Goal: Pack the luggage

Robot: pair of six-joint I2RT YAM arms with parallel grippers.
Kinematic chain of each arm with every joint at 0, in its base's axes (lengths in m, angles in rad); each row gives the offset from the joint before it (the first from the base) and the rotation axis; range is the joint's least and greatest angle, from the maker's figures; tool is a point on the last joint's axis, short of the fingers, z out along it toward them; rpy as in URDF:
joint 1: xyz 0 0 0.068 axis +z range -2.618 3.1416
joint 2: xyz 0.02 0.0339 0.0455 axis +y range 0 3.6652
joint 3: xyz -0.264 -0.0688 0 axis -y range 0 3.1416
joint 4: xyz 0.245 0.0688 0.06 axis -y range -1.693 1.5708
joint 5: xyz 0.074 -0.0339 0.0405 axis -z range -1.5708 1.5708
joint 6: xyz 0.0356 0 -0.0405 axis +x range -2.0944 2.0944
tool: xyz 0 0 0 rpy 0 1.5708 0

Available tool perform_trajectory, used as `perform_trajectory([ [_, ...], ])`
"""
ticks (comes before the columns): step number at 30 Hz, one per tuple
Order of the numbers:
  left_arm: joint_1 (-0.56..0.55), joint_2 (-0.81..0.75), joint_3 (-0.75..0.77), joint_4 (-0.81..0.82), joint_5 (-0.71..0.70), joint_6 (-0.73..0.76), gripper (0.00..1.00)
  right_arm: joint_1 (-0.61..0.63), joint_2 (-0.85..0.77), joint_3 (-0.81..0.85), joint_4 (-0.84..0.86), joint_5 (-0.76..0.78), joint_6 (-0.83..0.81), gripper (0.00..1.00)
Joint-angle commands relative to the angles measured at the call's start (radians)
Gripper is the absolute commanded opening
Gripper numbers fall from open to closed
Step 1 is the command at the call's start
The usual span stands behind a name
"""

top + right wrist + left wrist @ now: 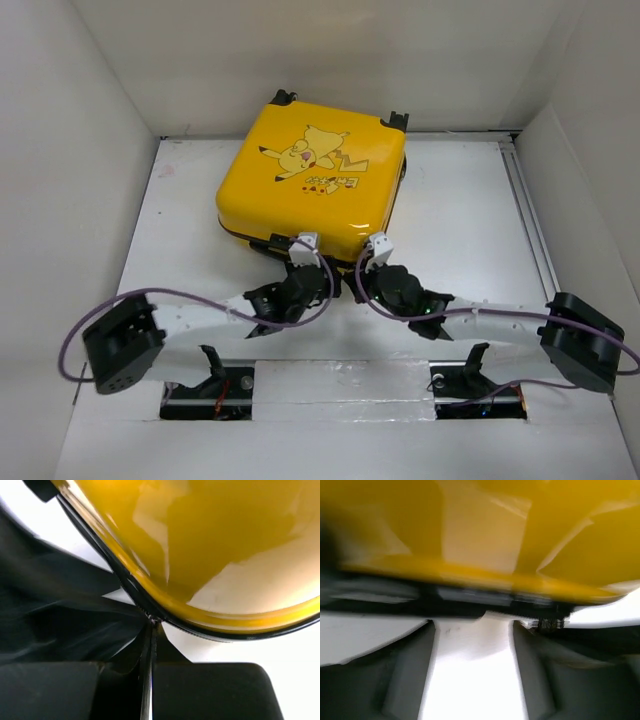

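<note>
On the table, luggage lies flat and closed, just beyond both arms, zipper seam crosswise; left gripper fingers apart near it, right gripper pinched together, tips touching seam

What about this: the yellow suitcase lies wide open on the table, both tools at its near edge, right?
Not quite: the suitcase is closed, its cartoon shell facing up, as the top view shows. It does lie on the table, with the left tool and right tool at its near edge.
</note>
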Motion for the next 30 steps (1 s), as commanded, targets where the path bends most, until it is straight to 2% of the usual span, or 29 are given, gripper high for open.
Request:
perform_trajectory([
  [1, -0.031, -0.235, -0.038, 0.054, 0.005, -0.019, 0.63, -0.012, 0.008, 0.032, 0.035, -0.016, 0.016, 0.0],
  [4, -0.078, -0.491, -0.109, -0.127, -0.13, -0.072, 0.63, -0.054, -0.002, 0.013, 0.035, -0.066, 0.006, 0.0],
  [6, -0.078, -0.667, -0.118, -0.173, -0.237, -0.083, 0.62, -0.072, -0.011, 0.004, 0.026, -0.066, -0.004, 0.0],
  [7, -0.062, -0.706, -0.118, -0.173, -0.277, -0.065, 0.62, -0.072, -0.011, 0.004, 0.026, -0.066, -0.004, 0.0],
  [9, -0.016, -0.738, -0.059, -0.15, -0.378, -0.041, 0.62, -0.092, -0.035, -0.005, 0.026, -0.077, -0.013, 0.0],
  [12, 0.127, -0.66, 0.05, -0.106, -0.449, 0.009, 0.64, -0.103, -0.084, -0.014, -0.015, -0.088, -0.026, 0.0],
  [13, 0.226, -0.595, 0.145, -0.106, -0.436, 0.018, 0.65, -0.103, -0.098, -0.014, -0.015, -0.088, -0.026, 0.0],
  [14, 0.282, -0.558, 0.193, -0.068, -0.391, 0.073, 0.7, -0.103, -0.12, -0.014, -0.03, -0.088, -0.026, 0.0],
  [15, 0.337, -0.513, 0.246, -0.089, -0.356, 0.073, 0.7, -0.103, -0.13, -0.014, -0.052, -0.088, -0.026, 0.0],
  [16, 0.398, -0.467, 0.365, -0.133, -0.271, 0.038, 0.72, -0.103, -0.141, -0.025, -0.052, -0.111, -0.026, 0.0],
  [17, 0.563, -0.374, 0.42, -0.174, -0.179, 0.006, 0.72, -0.103, -0.15, -0.025, -0.063, -0.111, -0.026, 0.0],
  [18, 0.658, -0.332, 0.455, -0.207, -0.058, -0.061, 0.72, -0.103, -0.161, -0.025, -0.063, -0.123, -0.026, 0.0],
  [19, 0.752, -0.295, 0.475, -0.196, 0.177, -0.091, 0.69, -0.103, -0.161, -0.025, -0.063, -0.135, -0.026, 0.0],
  [20, 0.92, -0.225, 0.484, -0.149, 0.274, -0.112, 0.66, -0.103, -0.161, -0.025, -0.063, -0.135, -0.026, 0.0],
  [22, 1.039, -0.15, 0.506, -0.158, 0.424, -0.166, 0.62, -0.103, -0.161, -0.025, -0.063, -0.149, -0.035, 0.0],
  [24, 1.151, -0.024, 0.561, -0.191, 0.482, -0.166, 0.62, -0.092, -0.152, -0.025, -0.063, -0.16, -0.035, 0.0],
  [27, 1.183, 0.099, 0.563, -0.228, 0.594, -0.166, 0.61, -0.071, -0.111, 0.007, -0.038, -0.16, -0.035, 0.0],
  [29, 1.172, 0.122, 0.502, -0.146, 0.682, -0.195, 0.61, -0.054, -0.072, 0.026, -0.028, -0.16, -0.035, 0.0],
  [30, 1.172, 0.122, 0.425, -0.115, 0.693, -0.212, 0.61, -0.033, -0.063, 0.047, -0.027, -0.16, -0.035, 0.0],
])
